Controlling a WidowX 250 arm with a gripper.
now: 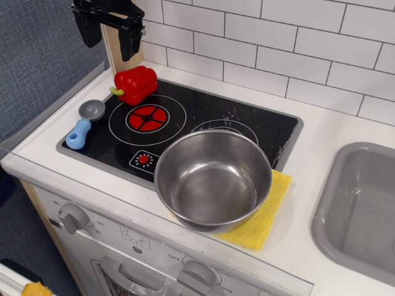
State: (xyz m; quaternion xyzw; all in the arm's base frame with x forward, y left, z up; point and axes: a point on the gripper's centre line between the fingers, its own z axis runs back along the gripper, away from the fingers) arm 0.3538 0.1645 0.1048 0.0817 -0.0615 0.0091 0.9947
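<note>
My black gripper (110,38) hangs at the top left, above the back left corner of the toy stove. Its two fingers are spread apart with nothing between them. Just below it lies a red bell pepper (136,84) with a green stem, on the back left of the black cooktop (203,120). A spoon with a blue handle and grey bowl (84,123) lies at the cooktop's left edge. A steel bowl (213,179) stands empty at the front, resting on a yellow cloth (265,216).
A grey sink (361,209) is set into the white counter at the right. White tile wall runs behind the stove. A wooden post (120,52) stands behind the gripper. Oven knobs (74,217) line the front panel below.
</note>
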